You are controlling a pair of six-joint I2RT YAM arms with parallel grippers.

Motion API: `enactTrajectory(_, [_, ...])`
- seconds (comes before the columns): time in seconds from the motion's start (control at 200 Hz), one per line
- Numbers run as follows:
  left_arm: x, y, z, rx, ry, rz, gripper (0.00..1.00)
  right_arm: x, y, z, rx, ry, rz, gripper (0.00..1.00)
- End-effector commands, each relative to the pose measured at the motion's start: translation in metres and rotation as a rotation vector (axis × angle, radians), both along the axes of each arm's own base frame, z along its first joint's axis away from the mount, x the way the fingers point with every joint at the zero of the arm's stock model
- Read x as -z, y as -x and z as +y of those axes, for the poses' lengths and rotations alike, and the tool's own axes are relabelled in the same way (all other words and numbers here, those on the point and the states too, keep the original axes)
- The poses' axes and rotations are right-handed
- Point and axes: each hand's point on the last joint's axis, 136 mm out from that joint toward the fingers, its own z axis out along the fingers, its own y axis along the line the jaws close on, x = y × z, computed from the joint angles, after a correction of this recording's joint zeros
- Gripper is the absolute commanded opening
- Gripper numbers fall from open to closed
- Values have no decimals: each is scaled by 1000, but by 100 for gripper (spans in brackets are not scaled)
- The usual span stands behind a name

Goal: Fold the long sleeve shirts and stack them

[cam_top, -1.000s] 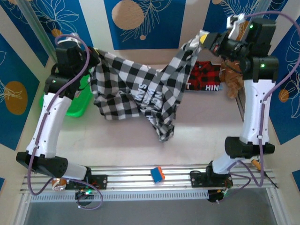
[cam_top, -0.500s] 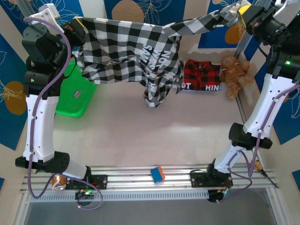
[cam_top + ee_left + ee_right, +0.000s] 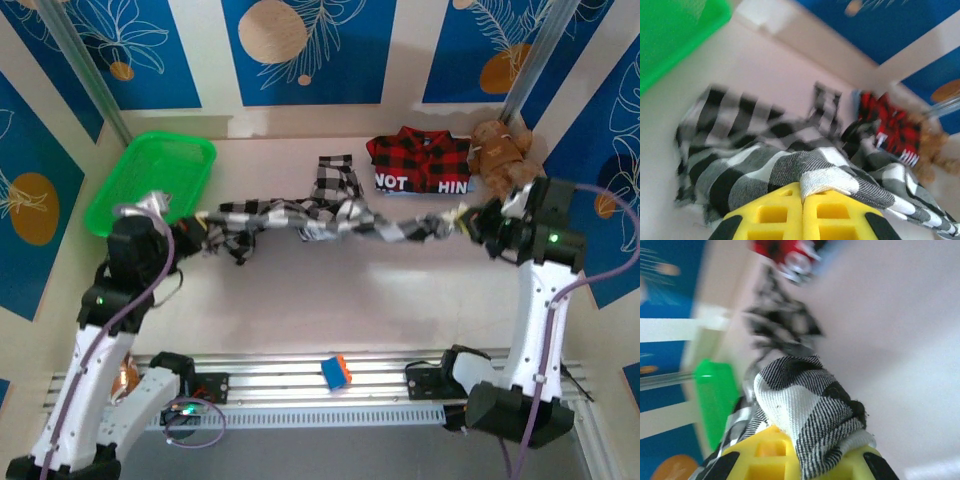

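Note:
The black-and-white checked shirt is stretched into a twisted band well above the table between both arms. My left gripper is shut on its left end, and the cloth bunches over the yellow fingers. My right gripper is shut on its right end; a wad of checked cloth sits between the yellow fingers. The red-and-black plaid shirt with its lettered band lies folded at the back right, also seen as the red shirt from the left wrist.
A green basket stands at the back left, close to my left arm. A brown teddy bear sits at the back right beside the plaid shirt. A small blue and orange object lies on the metal rail at the near edge.
Both arms have swung down from high up but are still well above the table, carrying the checked shirt with them. The shirt has gone from a hanging spread to a twisted band.

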Motion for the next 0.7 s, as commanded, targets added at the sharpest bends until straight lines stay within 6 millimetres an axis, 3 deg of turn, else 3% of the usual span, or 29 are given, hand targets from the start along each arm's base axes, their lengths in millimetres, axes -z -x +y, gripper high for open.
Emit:
enactTrajectory(0.0, [95,47,21,-163,21,365,0,55,46,-17,91,120,193,0])
enactTrajectory(0.055, [123,66,28,-203,7,469,0,70,56,-21,114,142,236,0])
enactTrajectory(0.12, [141,84,40,-254,-37,554,0,78,64,-25,135,162,278,1])
enactTrajectory(0.22, [147,105,61,-345,-111,618,0,79,76,-31,154,200,317,7])
enactTrajectory(0.275, [145,112,68,-369,-131,624,10,77,82,-33,166,217,323,11])
enactTrajectory(0.32, [142,114,68,-371,-127,615,26,74,89,-34,189,224,331,18])
enactTrajectory(0.375, [136,115,68,-372,-115,604,48,69,93,-31,206,213,316,34])
enactTrajectory(0.415, [130,114,69,-375,-112,593,55,64,95,-29,217,200,298,44])
enactTrajectory(0.515, [97,102,74,-394,-130,511,73,42,79,-22,211,157,187,54])
enactTrajectory(0.58, [71,81,73,-369,-161,434,80,26,59,-16,165,135,101,59])
enactTrajectory(0.635, [56,51,58,-281,-181,378,87,18,36,-3,72,114,35,62])
enactTrajectory(0.695, [53,15,30,-130,-193,371,89,18,13,14,-54,125,11,66])
